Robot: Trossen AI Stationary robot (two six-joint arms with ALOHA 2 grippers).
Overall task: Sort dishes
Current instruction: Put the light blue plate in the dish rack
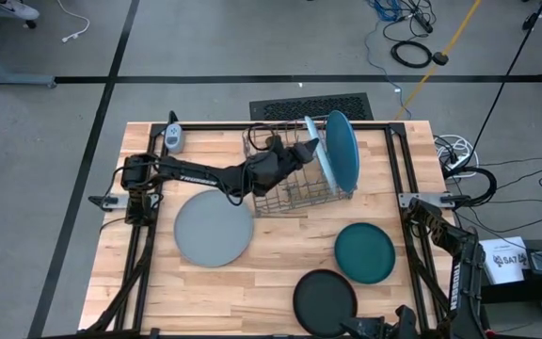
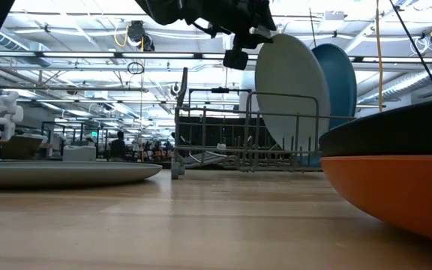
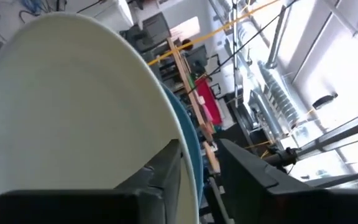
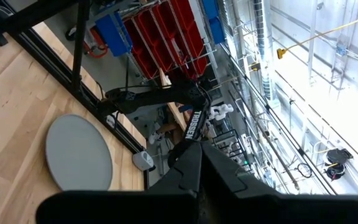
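Observation:
A large pale blue plate [image 1: 319, 158] stands on edge in the grey wire rack [image 1: 285, 193], with a mid-blue plate [image 1: 343, 149] standing just behind it. My left gripper [image 1: 306, 151] is open at the pale plate's upper rim, its fingers either side of it [image 3: 201, 171]. Another pale plate [image 1: 214, 229] lies flat on the table left of the rack. A dark teal plate [image 1: 364, 252] and a black plate [image 1: 325, 301] lie flat near the front. The black plate rests on an orange one [image 2: 403, 187]. My right gripper [image 1: 384, 330] is shut and empty at the near edge. My left gripper straddles the standing pale plate's upper rim [image 3: 182, 134] from above and from the table's left. One finger [image 3: 166, 171] stands before the plate's face, the other [image 3: 247, 177] beyond the rim. I cannot tell whether either finger touches the plate.
The rack's wires [image 2: 216, 127] stand around the two upright plates. A small white device [image 1: 173, 135] lies at the far left of the table. Black frame rails run along the table's left and right sides. Bare wood lies between the rack and the flat plates.

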